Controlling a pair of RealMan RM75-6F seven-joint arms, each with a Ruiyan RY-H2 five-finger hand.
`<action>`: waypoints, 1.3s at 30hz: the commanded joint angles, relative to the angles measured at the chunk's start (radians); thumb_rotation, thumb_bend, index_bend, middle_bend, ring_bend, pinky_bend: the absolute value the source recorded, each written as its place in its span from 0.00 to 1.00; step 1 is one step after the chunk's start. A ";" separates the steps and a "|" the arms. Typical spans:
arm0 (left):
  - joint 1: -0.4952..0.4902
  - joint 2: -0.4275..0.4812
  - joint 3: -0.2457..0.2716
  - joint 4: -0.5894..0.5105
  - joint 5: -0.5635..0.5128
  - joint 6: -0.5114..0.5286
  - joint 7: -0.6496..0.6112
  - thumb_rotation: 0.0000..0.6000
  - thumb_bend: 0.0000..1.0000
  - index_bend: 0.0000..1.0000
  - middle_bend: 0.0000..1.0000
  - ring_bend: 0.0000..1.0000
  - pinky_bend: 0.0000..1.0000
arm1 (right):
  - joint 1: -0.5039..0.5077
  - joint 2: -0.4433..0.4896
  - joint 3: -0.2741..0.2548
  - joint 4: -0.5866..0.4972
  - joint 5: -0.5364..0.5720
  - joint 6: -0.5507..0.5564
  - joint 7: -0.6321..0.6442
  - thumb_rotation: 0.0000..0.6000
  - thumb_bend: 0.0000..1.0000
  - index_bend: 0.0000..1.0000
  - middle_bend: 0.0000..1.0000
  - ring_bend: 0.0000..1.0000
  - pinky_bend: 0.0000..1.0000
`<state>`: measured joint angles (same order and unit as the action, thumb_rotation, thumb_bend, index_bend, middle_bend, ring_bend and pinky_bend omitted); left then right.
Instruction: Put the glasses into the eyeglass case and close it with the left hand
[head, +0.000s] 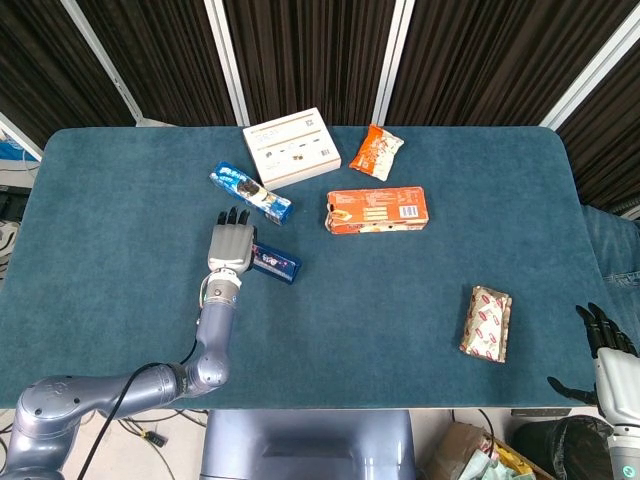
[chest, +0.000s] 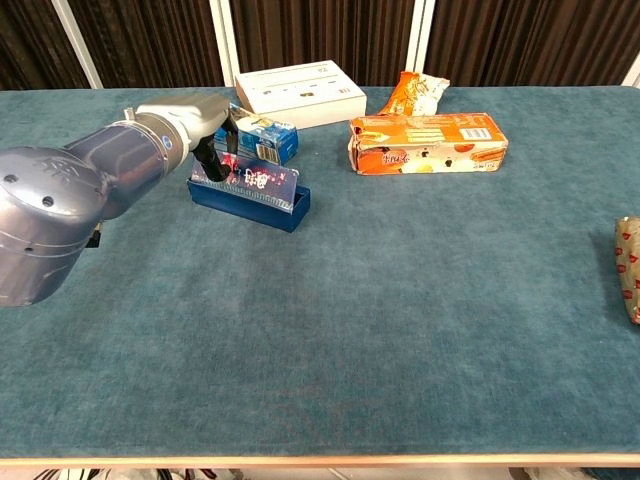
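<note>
On the surface (head: 400, 300): case (chest: 250, 192) lay left of centre, lid raised; glasses seemingly inside, unclear.
Risk: a push on the lid's end could have slid the light case aside.
Left hand (head: 230, 246): fingers on the lid, gripping nothing.
Right hand (head: 600, 352): off the edge, fingers spread, empty.

The left hand (head: 229, 246) sits over the left end of the eyeglass case (head: 274, 263), hemmed in behind by the blue cookie pack (head: 250, 193) just beyond it. Further back stand the white box (head: 290, 148) and orange snack bag (head: 377, 152); the orange carton (head: 376, 210) blocks the way rightward. The counter (head: 380, 320) lies open in front, apart from the red-and-white packet (head: 486, 322) near the right hand (head: 605, 355).
</note>
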<state>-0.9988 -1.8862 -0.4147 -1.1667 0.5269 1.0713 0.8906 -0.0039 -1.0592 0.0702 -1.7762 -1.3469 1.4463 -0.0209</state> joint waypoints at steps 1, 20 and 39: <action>-0.008 -0.008 0.000 0.017 -0.009 -0.004 0.002 1.00 0.44 0.56 0.13 0.01 0.10 | 0.000 0.000 0.000 0.000 0.001 -0.001 0.000 1.00 0.16 0.07 0.02 0.10 0.16; -0.035 -0.038 -0.006 0.085 -0.026 -0.017 -0.014 1.00 0.43 0.22 0.12 0.01 0.10 | 0.000 0.005 0.000 -0.006 0.006 -0.005 0.006 1.00 0.16 0.07 0.02 0.10 0.16; 0.015 0.109 0.083 -0.146 0.059 0.015 0.024 1.00 0.26 0.09 0.09 0.00 0.05 | 0.001 0.005 0.000 -0.008 0.004 -0.006 0.011 1.00 0.16 0.07 0.02 0.10 0.16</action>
<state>-1.0005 -1.8259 -0.3592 -1.2532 0.5783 1.0846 0.8870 -0.0030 -1.0538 0.0707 -1.7839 -1.3425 1.4404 -0.0098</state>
